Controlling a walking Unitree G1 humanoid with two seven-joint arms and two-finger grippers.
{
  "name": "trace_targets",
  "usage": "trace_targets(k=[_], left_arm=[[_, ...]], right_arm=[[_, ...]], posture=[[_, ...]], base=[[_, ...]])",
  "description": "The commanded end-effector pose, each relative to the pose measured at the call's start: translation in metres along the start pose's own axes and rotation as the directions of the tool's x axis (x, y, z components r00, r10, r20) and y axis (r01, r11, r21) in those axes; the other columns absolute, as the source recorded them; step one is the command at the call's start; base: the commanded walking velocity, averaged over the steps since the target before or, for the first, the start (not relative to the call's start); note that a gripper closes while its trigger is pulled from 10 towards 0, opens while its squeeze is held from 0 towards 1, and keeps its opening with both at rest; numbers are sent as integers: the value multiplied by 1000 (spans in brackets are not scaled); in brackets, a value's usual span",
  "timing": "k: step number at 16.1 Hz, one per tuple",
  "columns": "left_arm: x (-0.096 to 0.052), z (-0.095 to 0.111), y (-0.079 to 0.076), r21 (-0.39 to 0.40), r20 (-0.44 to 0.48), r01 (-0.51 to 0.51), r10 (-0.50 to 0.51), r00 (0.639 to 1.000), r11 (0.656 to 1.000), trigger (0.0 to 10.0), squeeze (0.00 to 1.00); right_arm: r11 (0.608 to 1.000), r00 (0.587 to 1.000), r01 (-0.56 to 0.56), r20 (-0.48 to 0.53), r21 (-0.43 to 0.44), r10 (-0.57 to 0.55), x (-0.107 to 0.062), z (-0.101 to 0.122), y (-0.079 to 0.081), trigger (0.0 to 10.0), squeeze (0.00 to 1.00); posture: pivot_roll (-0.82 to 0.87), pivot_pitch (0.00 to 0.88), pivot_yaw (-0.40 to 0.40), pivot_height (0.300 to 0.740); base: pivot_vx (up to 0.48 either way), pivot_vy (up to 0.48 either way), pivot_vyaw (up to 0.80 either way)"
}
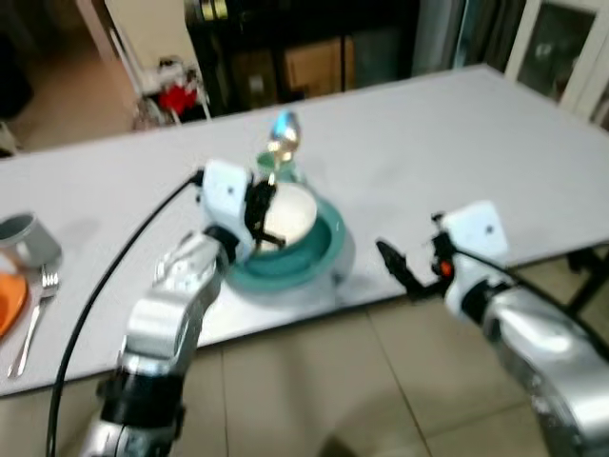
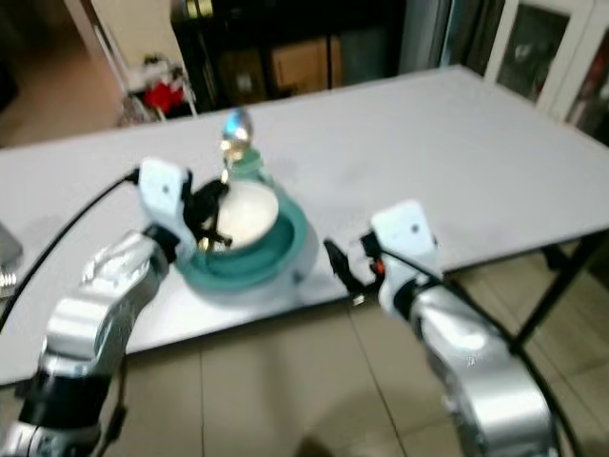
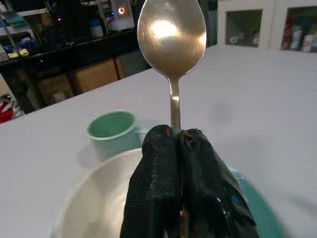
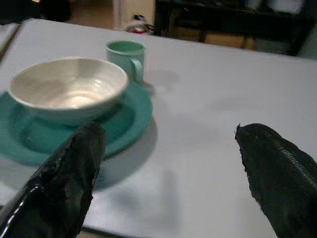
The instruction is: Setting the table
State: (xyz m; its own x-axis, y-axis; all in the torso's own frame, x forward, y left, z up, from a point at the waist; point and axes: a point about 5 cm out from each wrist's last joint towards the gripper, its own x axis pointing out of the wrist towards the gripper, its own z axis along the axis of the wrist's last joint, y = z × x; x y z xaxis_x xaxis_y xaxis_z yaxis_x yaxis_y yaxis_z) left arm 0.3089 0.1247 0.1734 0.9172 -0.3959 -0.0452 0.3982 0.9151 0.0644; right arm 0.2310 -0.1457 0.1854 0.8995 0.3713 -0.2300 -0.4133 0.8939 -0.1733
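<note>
My left gripper (image 1: pixel 262 205) is shut on the handle of a metal spoon (image 3: pixel 172 37), which stands upright with its bowl end up. It hovers over a white bowl (image 1: pixel 293 214) that sits on a teal plate (image 1: pixel 328 249). A pale green mug (image 3: pixel 113 130) stands just behind the plate. To the right of the plate, at the table's front edge, my right gripper (image 1: pixel 398 267) is open with nothing between its fingers (image 4: pixel 74 168). It points toward the plate and bowl (image 4: pixel 69 87).
The long white table (image 1: pixel 428 143) has a second setting at its left end: an orange plate (image 1: pixel 8 300), a fork (image 1: pixel 36 314) and a grey cup (image 1: pixel 27 238). Tiled floor (image 1: pixel 333 381) lies before the table; dark shelves (image 1: pixel 304 48) stand behind it.
</note>
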Motion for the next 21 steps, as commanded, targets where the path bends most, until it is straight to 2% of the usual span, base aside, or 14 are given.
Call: trace_targets(k=[1, 2, 5, 8, 13, 16, 18, 21], left_arm=[[-2, -8, 12, 27, -64, -15, 17, 998, 1000, 10000, 0], [2, -10, 18, 62, -128, 3, 5, 992, 998, 10000, 0], [13, -7, 31, 72, -252, 56, -37, 967, 996, 10000, 0], [20, -1, 33, 62, -327, 133, -105, 939, 989, 10000, 0], [40, 3, 27, 10, -447, 240, -210, 870, 971, 10000, 0], [51, -4, 24, -13, -524, 275, -241, 817, 961, 10000, 0], [55, -5, 28, 18, -557, 272, -216, 802, 962, 10000, 0], [57, -4, 29, 15, -578, 287, -226, 784, 958, 10000, 0]], right_arm=[[996, 996, -84, 12, 10, 84, 0, 3, 8, 10000, 0], [989, 989, -145, 0, 6, 145, -2, 3, 9, 10000, 0], [968, 968, -250, -33, -24, 249, -5, 3, 9, 10000, 0], [946, 947, -318, -70, -58, 314, -7, 2, 6, 10000, 0], [921, 925, -376, -94, -101, 367, -7, 3, 4, 10000, 0], [910, 916, -398, -107, -114, 387, -9, 2, 5, 10000, 0], [908, 913, -403, -114, -111, 391, -11, 1, 6, 10000, 0], [903, 907, -415, -120, -108, 402, -14, -1, 8, 10000, 0]], posture=[[-127, 0, 99, 740], [-124, 0, 98, 740], [-125, 0, 101, 740], [-123, 0, 99, 740], [-121, 0, 99, 740], [-126, 0, 104, 740], [-133, 0, 111, 740], [-135, 0, 115, 740]], base=[[0, 0, 0], [0, 0, 0], [0, 0, 0], [0, 0, 0], [0, 0, 0], [0, 0, 0], [0, 0, 0], [0, 0, 0]])
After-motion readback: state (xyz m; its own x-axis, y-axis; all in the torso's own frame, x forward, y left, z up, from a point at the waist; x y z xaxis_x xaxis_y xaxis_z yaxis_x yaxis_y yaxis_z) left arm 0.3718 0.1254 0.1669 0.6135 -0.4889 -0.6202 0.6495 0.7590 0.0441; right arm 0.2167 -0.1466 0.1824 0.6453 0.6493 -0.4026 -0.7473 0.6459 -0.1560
